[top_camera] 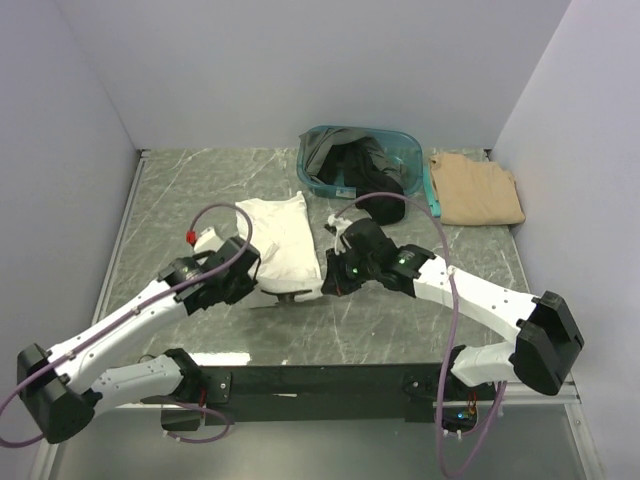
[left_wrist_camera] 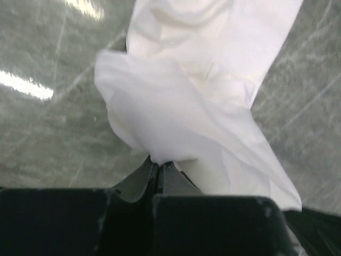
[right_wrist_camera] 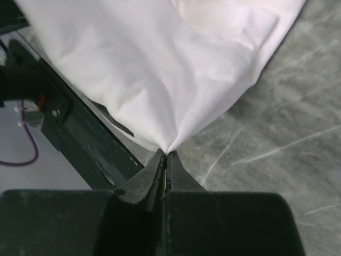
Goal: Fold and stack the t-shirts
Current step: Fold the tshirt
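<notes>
The white t-shirt (top_camera: 275,240) lies in a long, mostly flat strip on the grey marbled table (top_camera: 400,320), left of centre, with both arms holding up its near end. The left tool (left_wrist_camera: 160,169) is clamped tight on a gathered fold of the white cloth, which billows up and away from its fingertips in the left wrist view. The right tool (right_wrist_camera: 165,160) is likewise pinched closed on a pointed corner of the same shirt, the fabric fanning out from that corner across the table (the dark frame at the near edge of the table shows just beside it in the right wrist view). At the far side of the table stands a teal basket (top_camera: 312,172) holding crumpled dark t-shirts (top_camera: 360,165), black and grey. Just to the right of the basket a tan t-shirt (top_camera: 478,188) lies folded flat on the table, well apart from the white one.
</notes>
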Motion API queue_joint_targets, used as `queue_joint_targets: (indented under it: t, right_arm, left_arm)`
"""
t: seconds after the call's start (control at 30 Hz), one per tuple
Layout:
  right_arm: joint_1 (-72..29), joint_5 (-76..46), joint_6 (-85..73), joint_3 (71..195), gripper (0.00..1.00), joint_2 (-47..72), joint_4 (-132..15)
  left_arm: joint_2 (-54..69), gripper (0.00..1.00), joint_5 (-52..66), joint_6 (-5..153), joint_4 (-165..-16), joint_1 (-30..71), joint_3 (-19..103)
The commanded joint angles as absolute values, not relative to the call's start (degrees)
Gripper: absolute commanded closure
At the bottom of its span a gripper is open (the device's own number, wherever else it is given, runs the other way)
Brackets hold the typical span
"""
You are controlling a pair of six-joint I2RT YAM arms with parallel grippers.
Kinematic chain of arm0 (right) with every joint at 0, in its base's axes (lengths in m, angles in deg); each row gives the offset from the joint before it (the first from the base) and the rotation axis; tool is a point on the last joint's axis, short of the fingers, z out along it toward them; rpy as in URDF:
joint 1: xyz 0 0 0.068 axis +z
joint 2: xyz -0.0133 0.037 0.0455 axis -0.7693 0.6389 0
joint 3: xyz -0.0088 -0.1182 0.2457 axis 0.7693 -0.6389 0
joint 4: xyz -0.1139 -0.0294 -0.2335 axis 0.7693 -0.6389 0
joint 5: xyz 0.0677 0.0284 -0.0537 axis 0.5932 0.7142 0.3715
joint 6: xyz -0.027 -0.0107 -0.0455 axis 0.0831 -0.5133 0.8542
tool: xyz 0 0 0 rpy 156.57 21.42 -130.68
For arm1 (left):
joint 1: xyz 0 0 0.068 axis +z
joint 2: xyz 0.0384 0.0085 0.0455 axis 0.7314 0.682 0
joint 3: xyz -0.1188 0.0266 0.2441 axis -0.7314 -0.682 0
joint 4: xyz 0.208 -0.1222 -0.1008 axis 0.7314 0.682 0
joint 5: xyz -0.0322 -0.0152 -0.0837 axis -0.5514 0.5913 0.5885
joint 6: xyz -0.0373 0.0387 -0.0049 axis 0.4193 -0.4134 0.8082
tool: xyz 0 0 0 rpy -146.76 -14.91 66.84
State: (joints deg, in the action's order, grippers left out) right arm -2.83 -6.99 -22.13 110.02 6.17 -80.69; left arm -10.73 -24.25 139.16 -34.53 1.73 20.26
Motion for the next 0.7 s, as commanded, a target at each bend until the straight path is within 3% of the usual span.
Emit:
queue_joint_targets:
  t: [0.0, 0.33, 0.67]
  right_arm:
    - [-4.8, -7.3, -22.1, 115.2, 1.00, 7.0, -79.5]
    - [-8.9, -3.6, -21.8, 124.5, 1.00, 13.5, -79.2]
    - [-11.9, -1.3, -20.9, 133.3, 1.00, 19.7, -79.5]
  left_arm:
    - [-8.0, 0.99, -26.6, 132.1, -38.1, 6.7, 24.7]
    - [-5.7, 0.99, -18.4, 119.8, -56.0, 17.4, 26.2]
    - [0.4, 0.99, -10.0, 114.4, -63.3, 25.0, 29.7]
